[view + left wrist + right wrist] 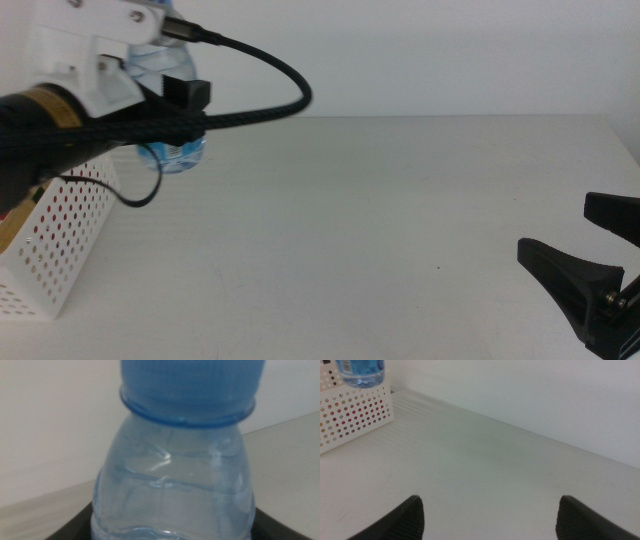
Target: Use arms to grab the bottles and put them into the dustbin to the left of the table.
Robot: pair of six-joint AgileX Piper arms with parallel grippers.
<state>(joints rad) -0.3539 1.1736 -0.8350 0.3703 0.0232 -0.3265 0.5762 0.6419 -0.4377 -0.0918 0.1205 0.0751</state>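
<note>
Left gripper jaws clamped on water bottle, raised beside bin, right gripper jaws wide, high over worktop

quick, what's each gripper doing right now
Left gripper: shut on the water bottle, held up by the dustbin.
Right gripper: open, empty, high over the table.
</note>
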